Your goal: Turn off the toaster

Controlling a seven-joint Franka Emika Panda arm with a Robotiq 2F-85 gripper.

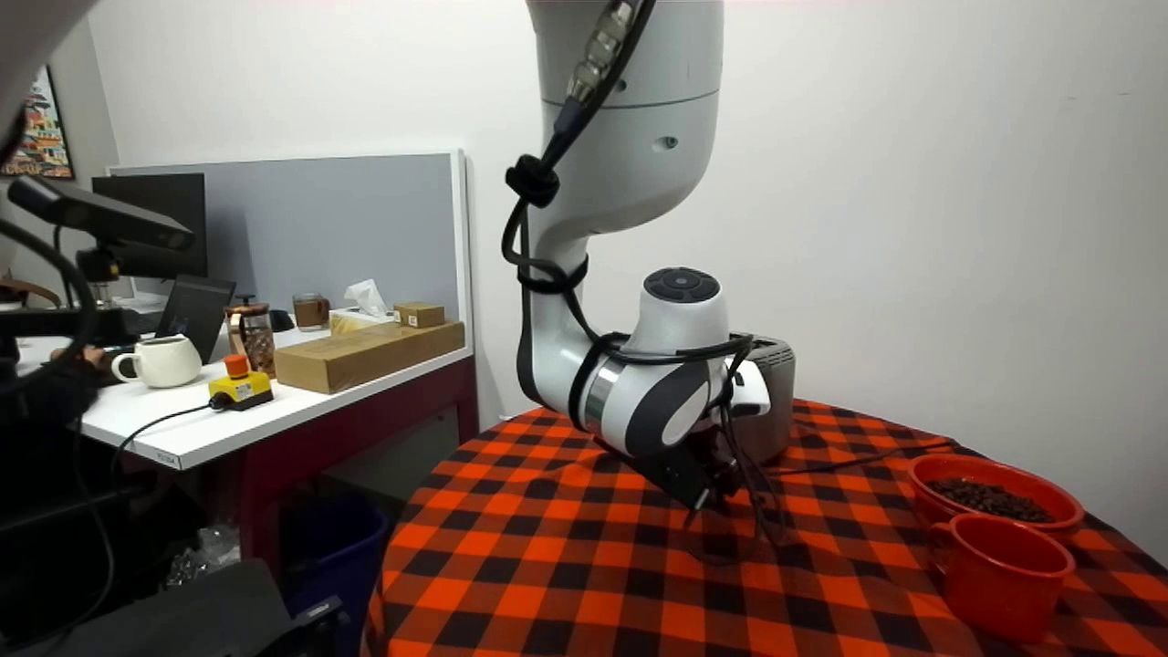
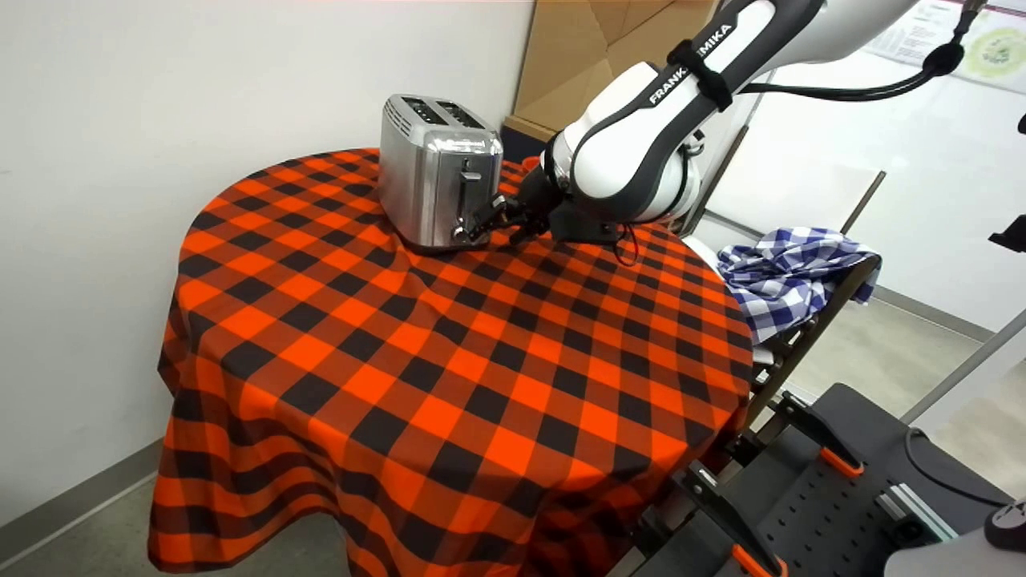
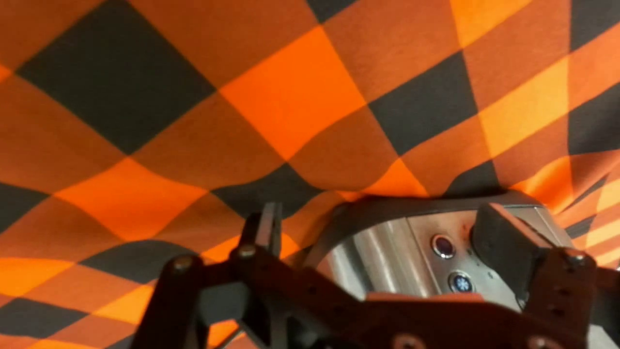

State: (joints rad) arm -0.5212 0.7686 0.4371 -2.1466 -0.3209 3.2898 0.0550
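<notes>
The shiny silver toaster [image 2: 409, 176] stands upright on the checked tablecloth [image 2: 449, 344], its control end facing my gripper. Its dark lever [image 2: 469, 180] and a round knob [image 2: 459, 233] show on that end. In an exterior view the toaster [image 1: 777, 401] is partly hidden behind my arm. In the wrist view the toaster [image 3: 387, 259] has a dark round button [image 3: 443, 246] and a lit bluish-white snowflake button [image 3: 461, 282]. My gripper [image 3: 380, 215] is open with nothing held. One finger is in front of the control panel; the other is beyond the toaster's side, over the cloth. Contact cannot be told.
A red bowl of dark beans [image 1: 990, 497] and a red mug [image 1: 1008, 575] stand on the table. A thin black cable [image 1: 858, 459] runs over the cloth. A white wall [image 1: 912, 228] is behind the toaster. A desk [image 1: 228, 411] stands apart from the table.
</notes>
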